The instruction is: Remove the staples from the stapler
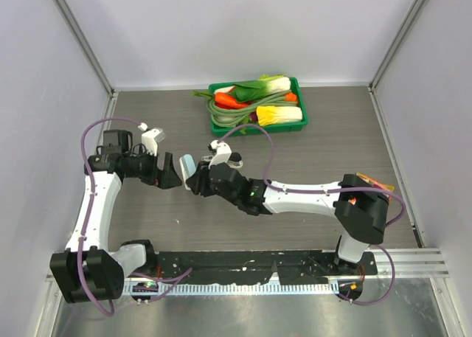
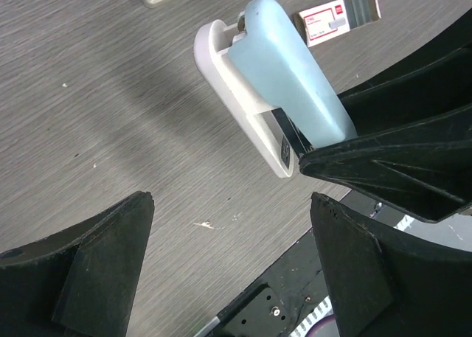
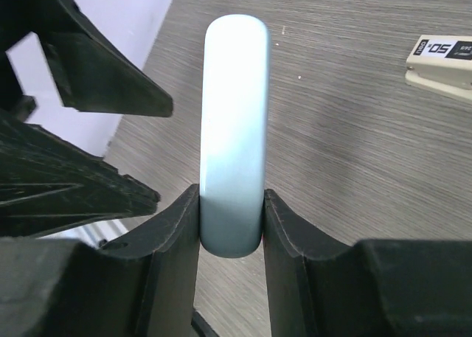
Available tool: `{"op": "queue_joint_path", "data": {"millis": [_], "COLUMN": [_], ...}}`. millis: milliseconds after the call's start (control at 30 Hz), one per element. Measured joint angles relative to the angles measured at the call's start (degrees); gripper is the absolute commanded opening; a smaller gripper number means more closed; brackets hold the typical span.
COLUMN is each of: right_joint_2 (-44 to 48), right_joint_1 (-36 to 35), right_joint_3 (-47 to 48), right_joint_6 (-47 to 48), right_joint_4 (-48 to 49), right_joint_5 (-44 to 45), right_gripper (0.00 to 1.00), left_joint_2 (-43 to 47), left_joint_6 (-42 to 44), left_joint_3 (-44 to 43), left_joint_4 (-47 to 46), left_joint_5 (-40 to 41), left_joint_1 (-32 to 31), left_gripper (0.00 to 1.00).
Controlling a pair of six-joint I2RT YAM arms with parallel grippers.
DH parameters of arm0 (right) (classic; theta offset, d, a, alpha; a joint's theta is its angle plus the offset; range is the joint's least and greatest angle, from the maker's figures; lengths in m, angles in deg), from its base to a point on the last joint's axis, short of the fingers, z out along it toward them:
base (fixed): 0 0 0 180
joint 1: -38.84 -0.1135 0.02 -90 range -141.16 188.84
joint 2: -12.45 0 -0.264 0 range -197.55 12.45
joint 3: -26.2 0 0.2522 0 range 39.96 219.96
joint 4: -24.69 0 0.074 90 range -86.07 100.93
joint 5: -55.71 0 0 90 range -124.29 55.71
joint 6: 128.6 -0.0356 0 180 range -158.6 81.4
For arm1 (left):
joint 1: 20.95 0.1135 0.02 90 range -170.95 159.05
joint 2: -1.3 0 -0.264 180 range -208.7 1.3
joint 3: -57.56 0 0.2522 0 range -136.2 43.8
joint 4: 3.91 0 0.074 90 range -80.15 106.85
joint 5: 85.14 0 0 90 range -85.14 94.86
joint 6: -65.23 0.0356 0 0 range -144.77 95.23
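Holding the stapler up for a two-handed opening is judged to be the step in hand; unloading is not yet begun.

- Left gripper (image 1: 171, 176): fingers spread wide, nothing grasped. It is poised just left of the stapler (image 2: 284, 79) and apart from it.
- Stapler: carried clear of the table (image 1: 310, 175), left of its middle, about halfway between near and far edges. The blue cover lies down on the white base. A sliver of silvery rail shows at the gripped end. No staples are seen in any view.
- Right gripper (image 3: 231, 212): fingers clenched on the stapler's two sides at one end, the rest projecting free.
- Box (image 2: 339, 16): flat on the table beyond the stapler, untouched.
- Tray (image 1: 301, 108): at the far edge, not involved.

Next move, as judged: the free end is to be taken by the left gripper, on the base alone, and drawn open while the cover is held fixed. A pinch across both halves would keep it shut.
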Motion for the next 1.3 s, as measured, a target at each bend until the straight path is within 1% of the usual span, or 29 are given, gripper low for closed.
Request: {"op": "queue_joint_path", "data": {"millis": [167, 200, 300, 567, 667, 700, 800, 867, 1033, 1067, 1133, 1300], "right_joint_2": [2.08, 2.21, 2.29, 2.27, 2.27, 2.27, 2.27, 2.27, 2.05, 1.79, 1.36, 1.01], "right_joint_1": [1.46, 1.75, 2.51, 3.06, 3.06, 3.06, 3.13, 3.28, 3.50, 3.52, 3.63, 4.11], "right_joint_3": [-3.98, -4.37, -4.72, -5.40, -5.44, -5.53, -5.86, -6.01, -6.60, -6.60, -6.60, -7.17], "right_joint_6": [-4.11, -4.81, -6.80, -10.10, -10.84, -11.17, -11.87, -12.17, -13.38, -13.62, -13.92, -13.92], "right_joint_4": [5.18, 5.84, 7.98, 12.41, 13.53, 13.97, 14.60, 14.80, 14.88, 15.19, 15.58, 15.67], "right_joint_5": [-1.90, -2.34, -3.67, -6.84, -7.54, -7.76, -8.41, -8.81, -9.94, -10.19, -10.82, -12.15], "right_gripper": [0.02, 0.02, 0.01, 0.01, 0.01, 0.01, 0.01, 0.01, 0.01, 0.01, 0.01, 0.01], "left_joint_2": [-0.87, -0.87, -1.05, -2.19, -2.21, -2.25, -2.38, -2.38, -2.14, -1.97, -1.57, 0.07], "left_joint_6": [0.76, 0.79, 0.81, 3.80, 4.57, 4.94, 6.01, 6.80, 7.04, 7.04, 7.04, 6.97], "left_joint_3": [0.02, 0.02, 0.02, 0.11, 0.11, 0.11, 0.13, 0.31, 1.27, 1.51, 1.88, 2.91], "left_joint_4": [-0.70, -0.85, -1.33, -0.61, -0.59, -0.61, -0.61, -0.68, -0.98, -1.11, -1.40, -3.43], "left_joint_5": [-1.92, -2.34, -3.78, -7.58, -7.87, -7.89, -7.82, -7.98, -8.61, -8.48, -8.02, -4.74], "left_joint_1": [-1.07, -1.33, -2.03, -3.41, -3.85, -3.98, -4.17, -4.24, -4.59, -4.59, -5.14, -6.40], "left_gripper": [0.89, 0.88, 0.84, 0.83, 0.69, 0.57, 0.41, 0.37, 0.37, 0.35, 0.31, 0.14]}}
